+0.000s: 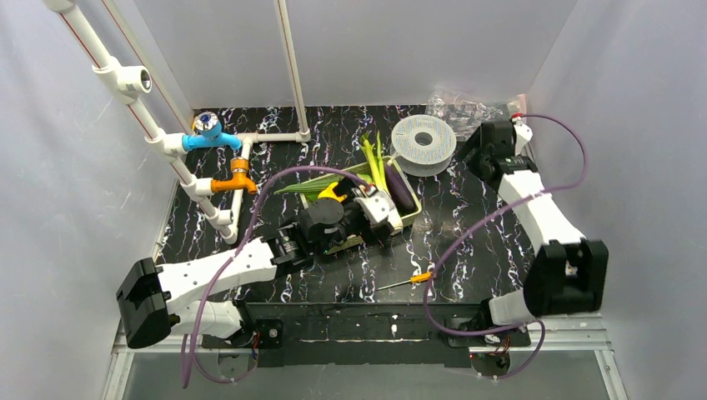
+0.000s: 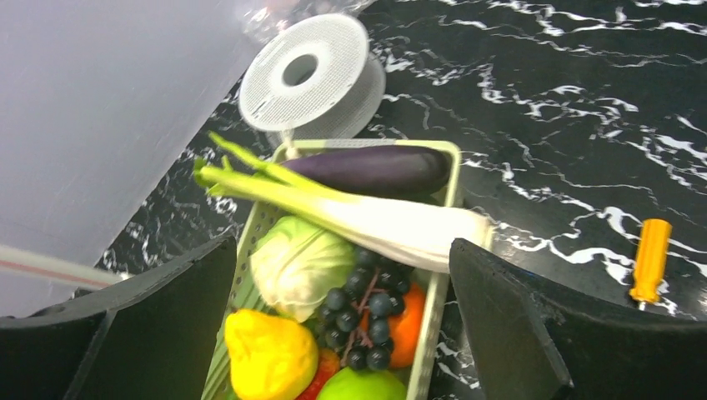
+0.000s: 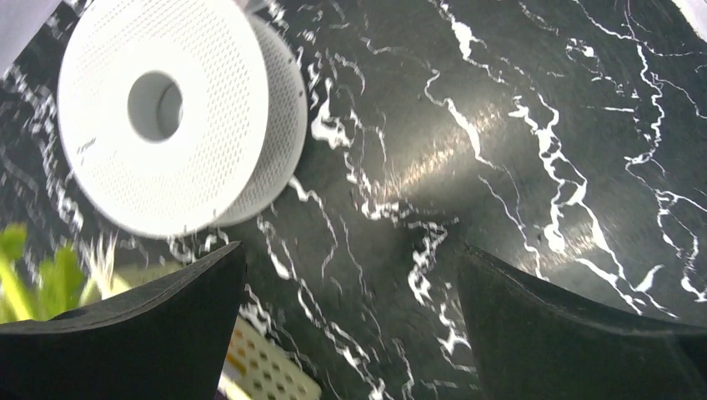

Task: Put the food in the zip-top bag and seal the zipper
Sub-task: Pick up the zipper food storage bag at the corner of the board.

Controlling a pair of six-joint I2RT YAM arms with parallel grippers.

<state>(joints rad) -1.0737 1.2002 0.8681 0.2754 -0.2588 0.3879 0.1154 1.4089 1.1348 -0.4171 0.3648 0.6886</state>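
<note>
The left gripper [image 2: 342, 275], spread wide, is hovering well above the leek [image 2: 375, 221], which is lying in the basket [image 2: 454, 167] with its long axis running from one jaw toward the other. The right gripper [image 3: 350, 317], also spread, is hanging nearer the zip-top bag [image 1: 463, 107] in the overhead view's upper right.

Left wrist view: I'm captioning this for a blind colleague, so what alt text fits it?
The open left gripper hangs over a pale-green basket holding a leek, eggplant, cabbage, yellow pepper, grapes and green apple. Beyond it sits a white spool; an orange-handled screwdriver lies to the right on the black marbled table.
</note>
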